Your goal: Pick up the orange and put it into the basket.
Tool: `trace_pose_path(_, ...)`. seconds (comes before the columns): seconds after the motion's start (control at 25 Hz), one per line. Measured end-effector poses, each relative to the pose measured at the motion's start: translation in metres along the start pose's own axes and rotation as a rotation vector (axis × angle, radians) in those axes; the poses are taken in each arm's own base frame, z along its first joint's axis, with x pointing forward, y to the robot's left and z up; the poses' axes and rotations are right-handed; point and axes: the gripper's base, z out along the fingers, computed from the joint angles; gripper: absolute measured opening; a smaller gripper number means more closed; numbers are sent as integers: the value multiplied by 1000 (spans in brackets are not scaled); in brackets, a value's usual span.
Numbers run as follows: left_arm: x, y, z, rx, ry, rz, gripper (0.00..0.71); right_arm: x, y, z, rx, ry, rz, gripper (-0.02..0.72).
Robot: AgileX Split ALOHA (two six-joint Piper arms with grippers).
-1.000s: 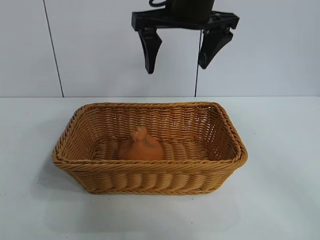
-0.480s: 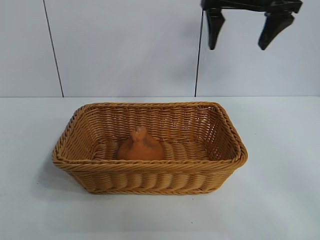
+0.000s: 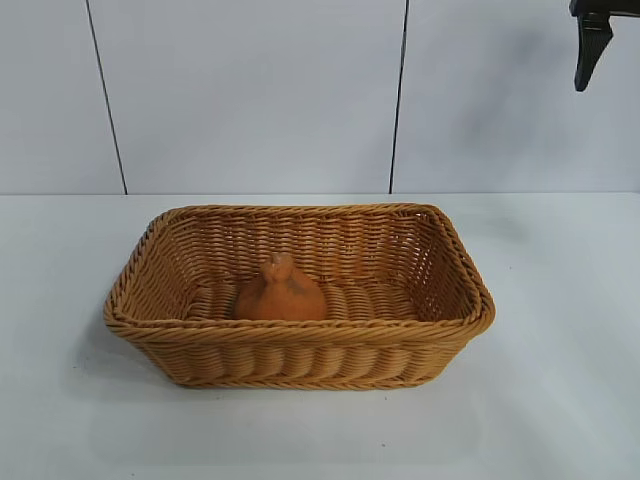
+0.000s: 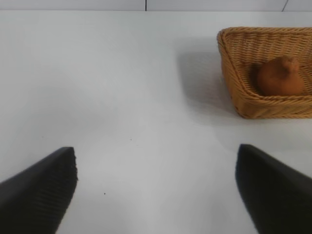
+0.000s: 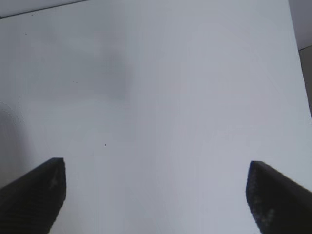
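Centrally on the table [image 3: 560,400] stands the basket [image 3: 300,355], with the orange [image 3: 281,292] resting upright inside it on the woven floor. High above and right of the basket, the right gripper [image 5: 156,195] is spread wide, empty. Well left of the basket, the left gripper [image 4: 156,187] hangs spread, empty too.
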Motion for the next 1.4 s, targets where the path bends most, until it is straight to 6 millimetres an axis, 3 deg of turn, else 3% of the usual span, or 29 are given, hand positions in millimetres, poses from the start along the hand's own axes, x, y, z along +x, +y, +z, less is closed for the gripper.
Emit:
trace_pose_path(0.2,0,0,0,0,0,0,631,60,-4,-5,3,115,-9,689)
trace_pose_path(0.4,0,0,0,0,1,0,631,142,-9,-22,3,190,-30,684)
trace_pose_path(0.52,0,0,0,0,1,0,631,193,-12,-37,-3,173,-51,684)
trace_pose_path(0.8,0,0,0,0,1,0,631,282,-17,-60,-11,-26,-118,684)
trace_pose_path(1.0,0,0,0,0,1,0,631,330,-21,-69,-13,-270,-133,684)
trace_pose_path(1.16,0,0,0,0,1,0,631,351,-21,-82,-22,-520,-133,684)
trace_pose_path(1.4,0,0,0,0,1,0,631,371,-22,-90,-26,-673,-134,683)
